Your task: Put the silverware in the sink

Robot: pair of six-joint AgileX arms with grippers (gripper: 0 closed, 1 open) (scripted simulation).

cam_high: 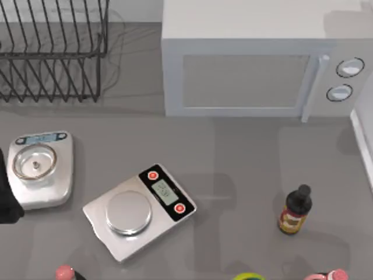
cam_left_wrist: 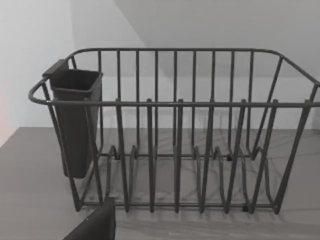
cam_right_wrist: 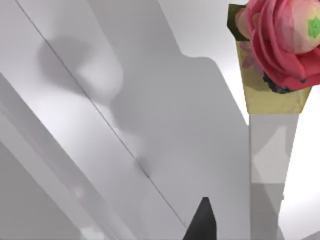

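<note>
- Our left arm (cam_high: 7, 201) sits at the table's left edge, beside the round-pan scale (cam_high: 39, 168); finger state: cannot tell.
- Dark wire dish rack (cam_left_wrist: 175, 130) with a black cutlery cup (cam_left_wrist: 75, 120) occupies the table's far-left corner.

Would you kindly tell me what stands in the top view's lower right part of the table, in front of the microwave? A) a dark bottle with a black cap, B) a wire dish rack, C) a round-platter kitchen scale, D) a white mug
A: the dark bottle with a black cap stands upright on the grey table, below the microwave; the dish rack and both scales lie toward the left.
</note>
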